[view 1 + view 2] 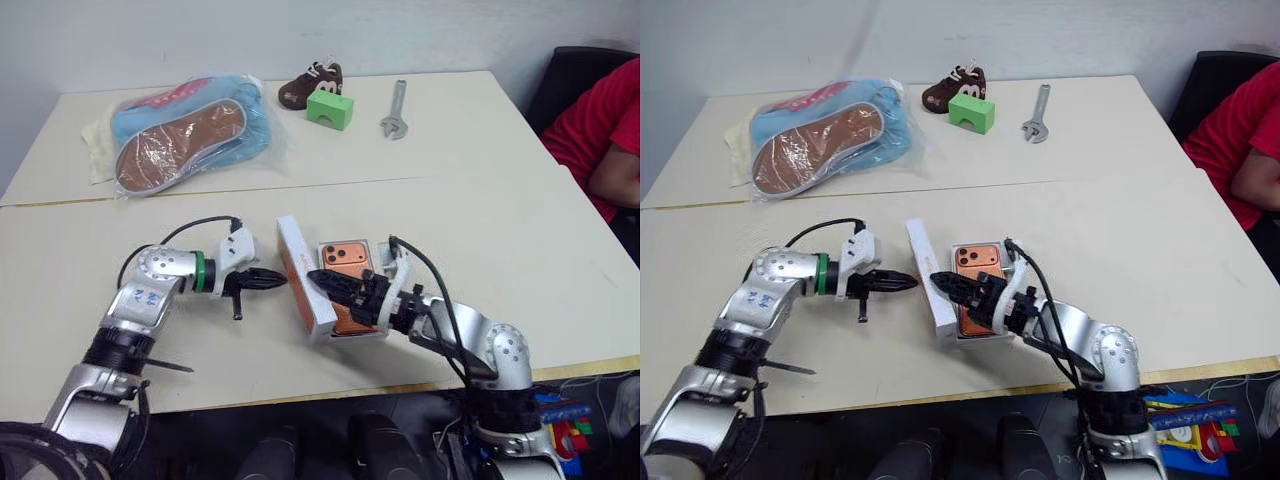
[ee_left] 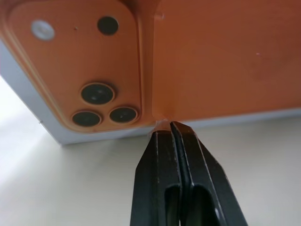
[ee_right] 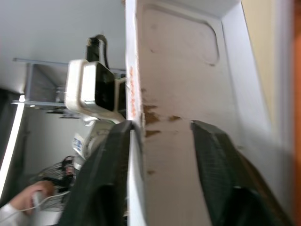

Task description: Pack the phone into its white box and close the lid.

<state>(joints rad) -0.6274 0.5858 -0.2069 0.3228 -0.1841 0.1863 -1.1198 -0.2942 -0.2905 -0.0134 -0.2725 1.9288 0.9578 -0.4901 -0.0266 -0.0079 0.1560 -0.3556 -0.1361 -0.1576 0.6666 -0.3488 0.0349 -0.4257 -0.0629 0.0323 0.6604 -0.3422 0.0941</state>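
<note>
Right hand (image 1: 325, 283) astride upright lid (image 1: 304, 275)

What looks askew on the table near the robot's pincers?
The lid stands on its long edge, printed face toward the shut left pincer, beside the phone instead of lying flat over it.

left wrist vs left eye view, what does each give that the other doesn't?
Wrist adds: close detail of the lid, its printed orange face with three dark lenses, and the left gripper, jaws shut, tips at the lid's white edge.
Left eye adds: the phone lying back-up beyond the lid, the right gripper at the lid with jaws open, plus a wrench, a green block and a person's red sleeve.
Shared: the lid standing on edge, the left gripper pointing at it, the table.
</note>
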